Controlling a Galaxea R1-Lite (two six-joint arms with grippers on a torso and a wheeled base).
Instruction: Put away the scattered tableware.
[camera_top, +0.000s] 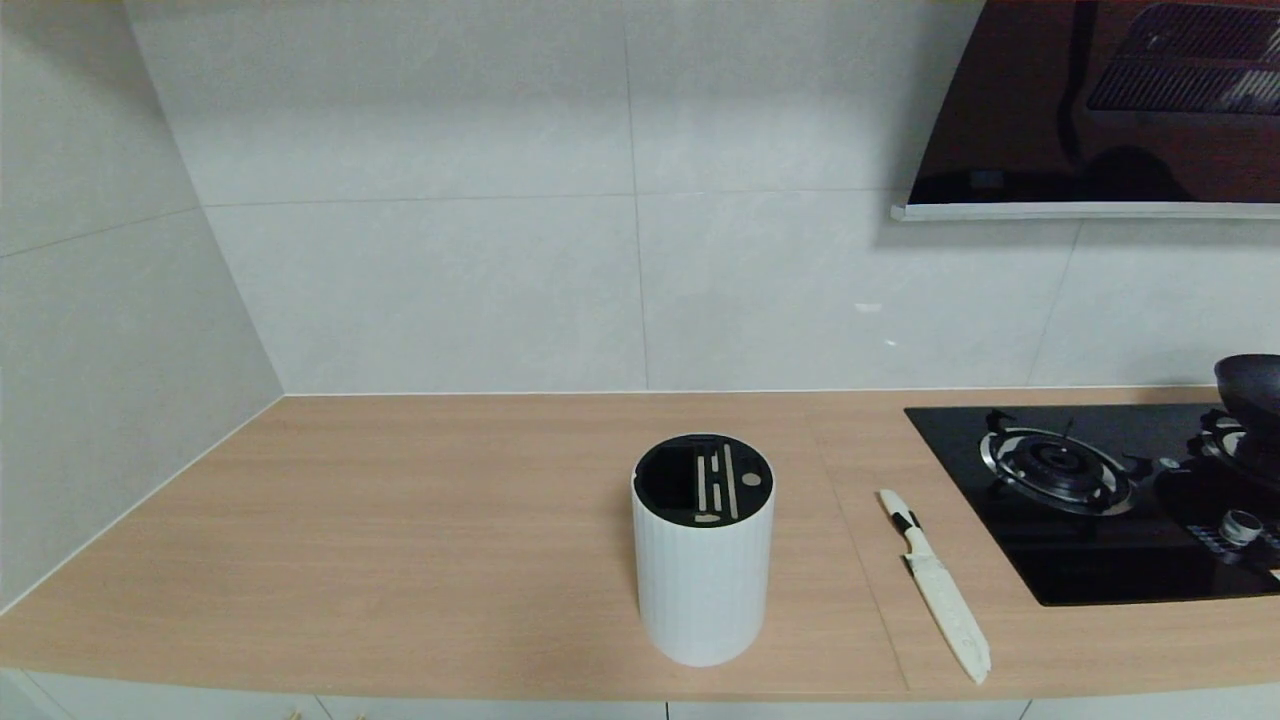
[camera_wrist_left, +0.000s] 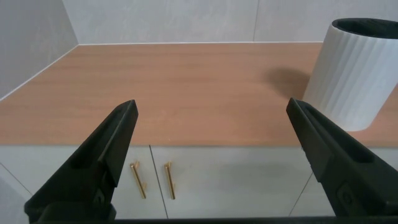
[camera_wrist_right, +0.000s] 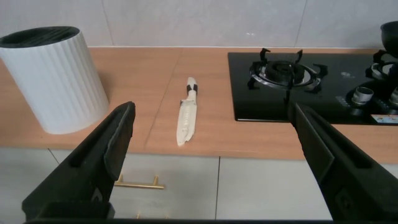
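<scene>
A white ribbed cylindrical holder (camera_top: 704, 560) with a black slotted top stands near the front of the wooden counter (camera_top: 400, 520). A cream-coloured knife (camera_top: 935, 583) with a black band lies flat to its right, blade tip toward the counter's front edge. The holder (camera_wrist_left: 354, 71) also appears in the left wrist view, past my open left gripper (camera_wrist_left: 211, 149), which hangs in front of the counter edge. My right gripper (camera_wrist_right: 211, 155) is open too, off the counter's front, with the knife (camera_wrist_right: 187, 113) and holder (camera_wrist_right: 56, 78) beyond it.
A black gas hob (camera_top: 1110, 500) with burners takes up the counter's right end, with a dark pan (camera_top: 1250, 390) at the far right. A range hood (camera_top: 1100, 110) hangs above. White cabinet doors with gold handles (camera_wrist_left: 152, 180) sit below the counter.
</scene>
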